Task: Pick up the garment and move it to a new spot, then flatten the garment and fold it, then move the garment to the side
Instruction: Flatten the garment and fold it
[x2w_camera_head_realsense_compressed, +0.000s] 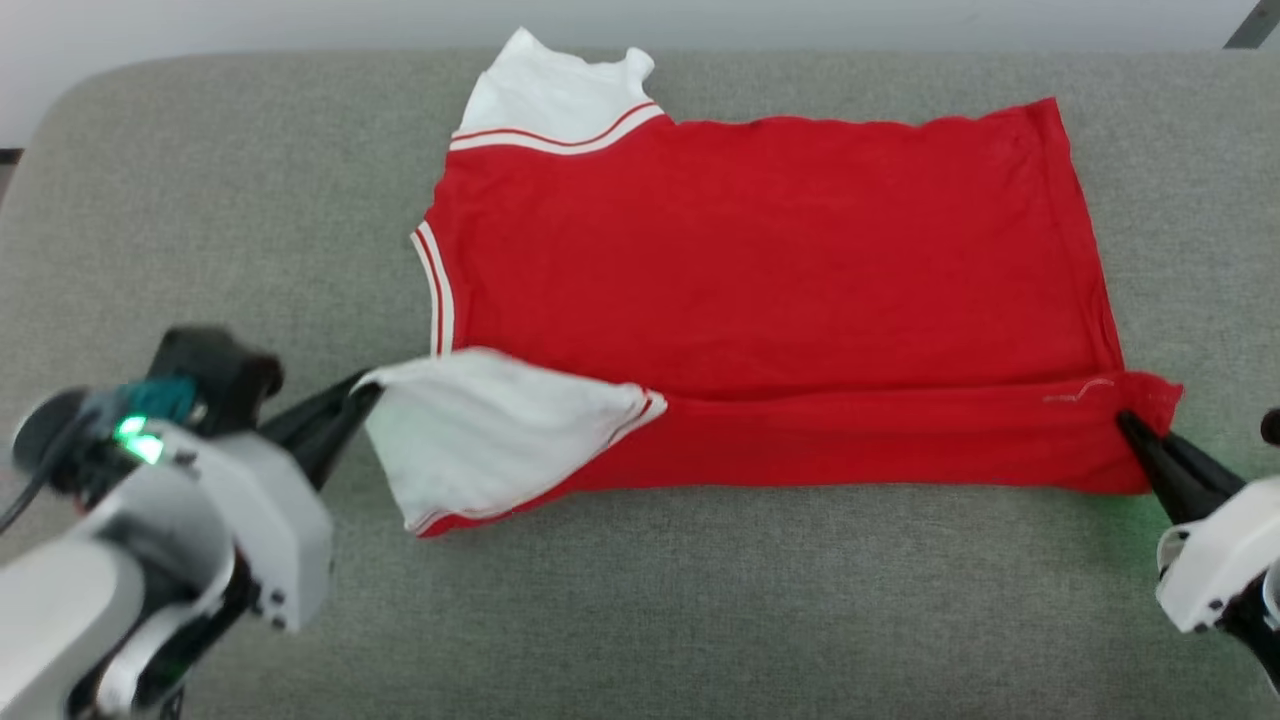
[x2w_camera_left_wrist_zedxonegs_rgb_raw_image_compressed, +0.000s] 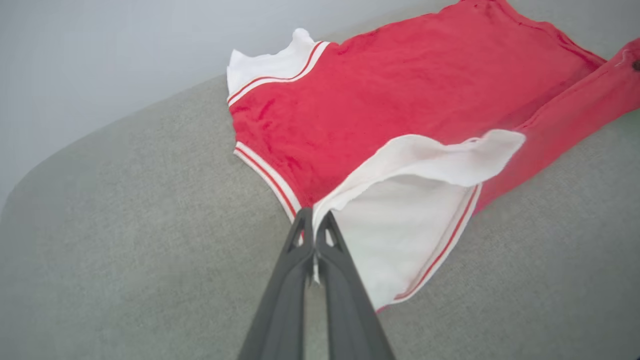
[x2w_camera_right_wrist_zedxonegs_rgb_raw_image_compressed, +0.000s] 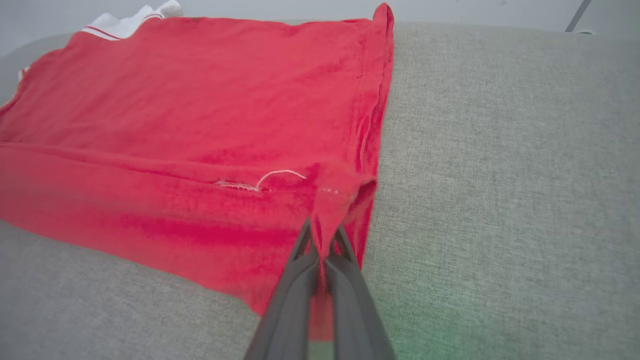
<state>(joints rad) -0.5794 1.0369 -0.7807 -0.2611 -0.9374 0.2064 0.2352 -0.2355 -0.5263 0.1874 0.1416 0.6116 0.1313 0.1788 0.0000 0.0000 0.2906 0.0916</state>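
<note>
The garment (x2w_camera_head_realsense_compressed: 760, 270), a red jersey with white sleeves and striped trim, lies spread on the grey padded surface (x2w_camera_head_realsense_compressed: 700, 620), plain side up. Its near long edge is folded up over the body as a red band. My left gripper (x2w_camera_head_realsense_compressed: 368, 392) is shut on the edge of the near white sleeve (x2w_camera_head_realsense_compressed: 490, 430), which is lifted a little. In the left wrist view the sleeve (x2w_camera_left_wrist_zedxonegs_rgb_raw_image_compressed: 415, 220) hangs from my left gripper (x2w_camera_left_wrist_zedxonegs_rgb_raw_image_compressed: 314, 216). My right gripper (x2w_camera_head_realsense_compressed: 1125, 420) is shut on the garment's near right hem corner (x2w_camera_right_wrist_zedxonegs_rgb_raw_image_compressed: 335, 200), seen pinched at my right gripper (x2w_camera_right_wrist_zedxonegs_rgb_raw_image_compressed: 322, 231).
The padded surface has a rounded back-left corner (x2w_camera_head_realsense_compressed: 90, 90) with a pale wall (x2w_camera_head_realsense_compressed: 300, 25) behind it. Bare grey cloth runs along the front and to both sides of the garment. A dark slanted bar (x2w_camera_head_realsense_compressed: 1255, 25) shows at the top right.
</note>
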